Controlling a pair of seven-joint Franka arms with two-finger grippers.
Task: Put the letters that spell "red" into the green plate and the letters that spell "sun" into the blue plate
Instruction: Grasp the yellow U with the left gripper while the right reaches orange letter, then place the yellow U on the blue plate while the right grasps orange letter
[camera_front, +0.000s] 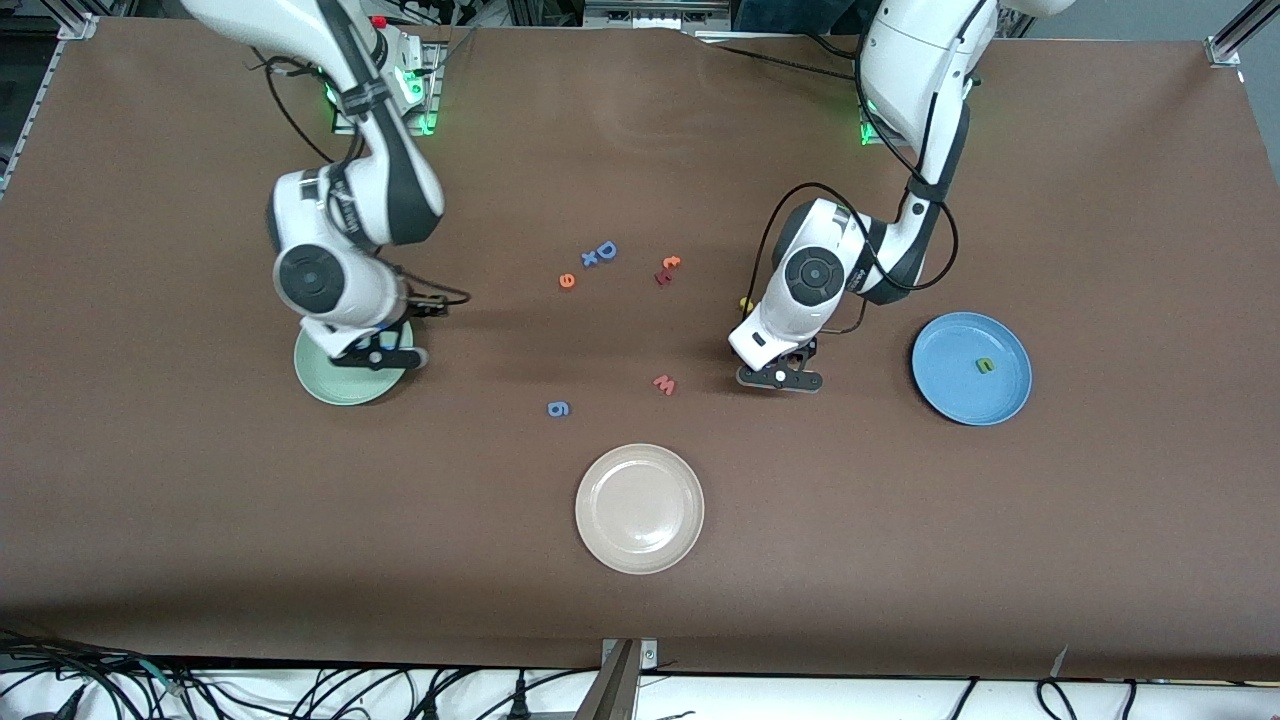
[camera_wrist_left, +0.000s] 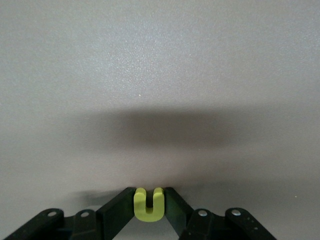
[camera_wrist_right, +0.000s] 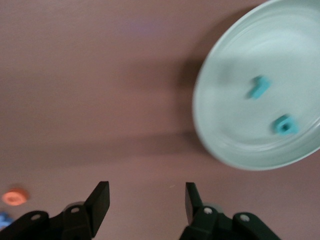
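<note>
My left gripper (camera_wrist_left: 149, 192) is down at the table between the pink-red w and the blue plate (camera_front: 950, 395), shut on a yellow u-shaped letter (camera_wrist_left: 148, 209). The blue plate holds one green letter (camera_front: 985, 366). My right gripper (camera_wrist_right: 146, 200) hangs open and empty over the rim of the green plate (camera_wrist_right: 225, 135). Two teal letters (camera_wrist_right: 259, 86) (camera_wrist_right: 285, 125) lie in that plate. The orange e (camera_front: 567, 281) lies on the table mid-way between the arms. A small yellow piece (camera_front: 745, 301) peeks out beside the left arm's wrist.
A cream plate (camera_front: 640, 508) sits nearest the front camera. Loose on the cloth lie a blue D (camera_front: 606, 250), a blue x (camera_front: 589, 259), an orange t (camera_front: 672, 263), a dark red letter (camera_front: 662, 277), a pink-red w (camera_front: 665, 385) and a blue 9-like shape (camera_front: 558, 408).
</note>
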